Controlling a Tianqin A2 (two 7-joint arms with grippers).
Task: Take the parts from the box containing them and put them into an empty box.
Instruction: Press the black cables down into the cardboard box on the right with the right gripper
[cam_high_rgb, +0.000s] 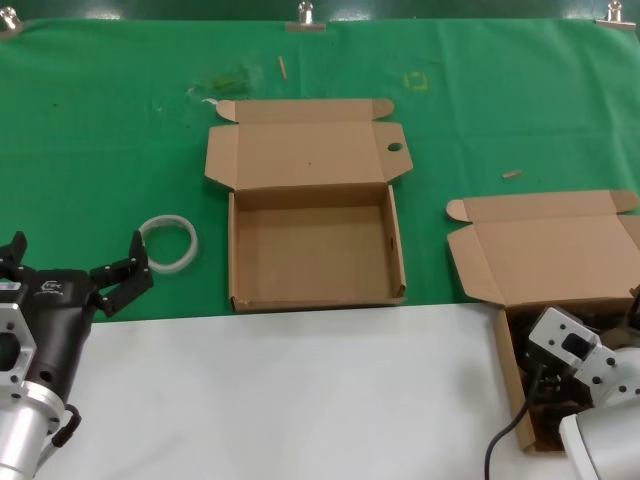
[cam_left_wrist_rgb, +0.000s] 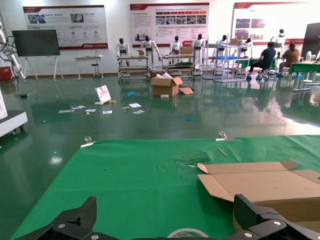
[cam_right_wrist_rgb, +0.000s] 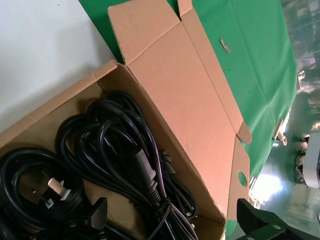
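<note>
The parts, black power cables (cam_right_wrist_rgb: 125, 150) with plugs, lie coiled in the brown box containing them (cam_right_wrist_rgb: 50, 112), which sits at the table's right front (cam_high_rgb: 508, 370) with its lid open. My right gripper (cam_right_wrist_rgb: 175, 225) hangs open just above the cables, one finger on each side of a tied bundle. In the head view the right wrist (cam_high_rgb: 575, 355) covers most of that box's inside. The empty box (cam_high_rgb: 310, 255) stands open in the middle, with an oval hole in its lid (cam_high_rgb: 395, 147). My left gripper (cam_high_rgb: 70, 262) waits open at the front left, holding nothing.
A white plastic ring (cam_high_rgb: 168, 243) lies on the green cloth just beyond the left gripper (cam_left_wrist_rgb: 167, 222) and left of the empty box (cam_left_wrist_rgb: 260, 182). White table surface (cam_high_rgb: 300, 390) runs along the front. Small scraps (cam_high_rgb: 511, 173) lie on the cloth farther back.
</note>
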